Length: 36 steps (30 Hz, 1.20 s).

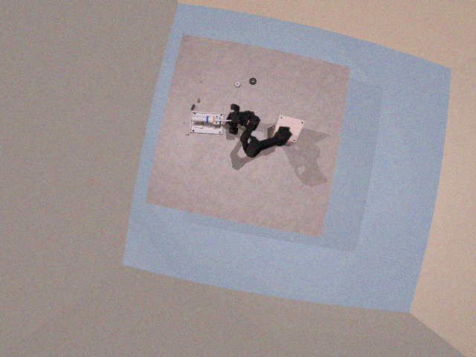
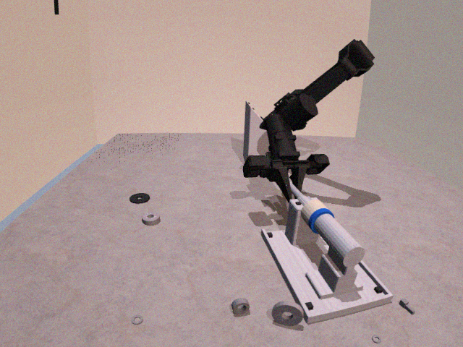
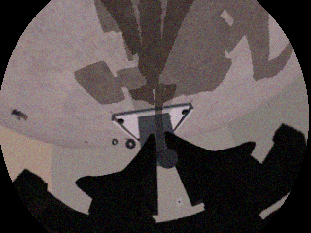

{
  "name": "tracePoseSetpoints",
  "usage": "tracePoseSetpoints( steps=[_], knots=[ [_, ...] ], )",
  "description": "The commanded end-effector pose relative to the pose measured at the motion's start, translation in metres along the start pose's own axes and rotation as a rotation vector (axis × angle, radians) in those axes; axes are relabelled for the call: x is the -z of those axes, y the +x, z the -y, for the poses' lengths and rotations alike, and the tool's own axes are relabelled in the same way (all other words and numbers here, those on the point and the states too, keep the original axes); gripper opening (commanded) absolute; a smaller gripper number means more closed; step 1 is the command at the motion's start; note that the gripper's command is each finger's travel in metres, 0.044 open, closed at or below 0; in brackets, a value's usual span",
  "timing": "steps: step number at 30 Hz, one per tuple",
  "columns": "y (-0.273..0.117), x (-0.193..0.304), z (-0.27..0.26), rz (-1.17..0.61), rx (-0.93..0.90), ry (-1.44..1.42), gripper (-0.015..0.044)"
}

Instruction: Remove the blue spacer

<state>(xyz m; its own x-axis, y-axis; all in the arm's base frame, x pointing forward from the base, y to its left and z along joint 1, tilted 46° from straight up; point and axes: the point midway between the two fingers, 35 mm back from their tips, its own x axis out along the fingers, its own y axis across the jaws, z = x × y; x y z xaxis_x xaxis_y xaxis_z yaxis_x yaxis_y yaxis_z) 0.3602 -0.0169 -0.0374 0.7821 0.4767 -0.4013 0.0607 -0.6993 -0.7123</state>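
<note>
My hand [image 1: 230,120] [image 2: 294,191] [image 3: 158,136] was closed on the shaft [image 1: 224,120] [image 2: 298,193] [image 3: 162,146], whose far end ran into the row above the base plate [image 1: 207,133] [image 2: 280,257] [image 3: 128,119]. The blue spacer [image 1: 207,119] [image 2: 322,212] sat in line, between the housing [image 1: 198,119] [image 2: 338,235] and the cream spacer [image 1: 210,120] [image 2: 315,205], and had not dropped. My chief worry was pulling too far: the shaft's tip would clear the cream spacer too, and that one would fall. Pulling too little would leave the blue one hanging. A crooked pull could bind the shaft or make my grip slip, and a sagging tip might miss the bore on the way back. The upright post [image 1: 218,117] [image 2: 293,224] [image 3: 147,127] stood close by my fingertips, leaving little room to dip. Beside the plate, a grey washer [image 1: 193,107] [image 2: 278,311] and a small collar [image 1: 198,100] [image 2: 236,306] rested on the surface, outside my pulling line.
</note>
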Motion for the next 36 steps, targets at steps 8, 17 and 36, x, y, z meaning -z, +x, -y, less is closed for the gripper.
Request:
tracePoseSetpoints(
  steps=[8, 17, 36],
  knots=[
    [-0.0017, -0.0021, 0.0003, 0.001, 0.0, -0.001, 0.0],
    [-0.0024, -0.0027, 0.0003, 0.001, 0.0, -0.001, 0.0],
    [-0.0038, -0.0042, 0.0002, 0.001, 0.0, -0.001, 0.0]
  ],
)
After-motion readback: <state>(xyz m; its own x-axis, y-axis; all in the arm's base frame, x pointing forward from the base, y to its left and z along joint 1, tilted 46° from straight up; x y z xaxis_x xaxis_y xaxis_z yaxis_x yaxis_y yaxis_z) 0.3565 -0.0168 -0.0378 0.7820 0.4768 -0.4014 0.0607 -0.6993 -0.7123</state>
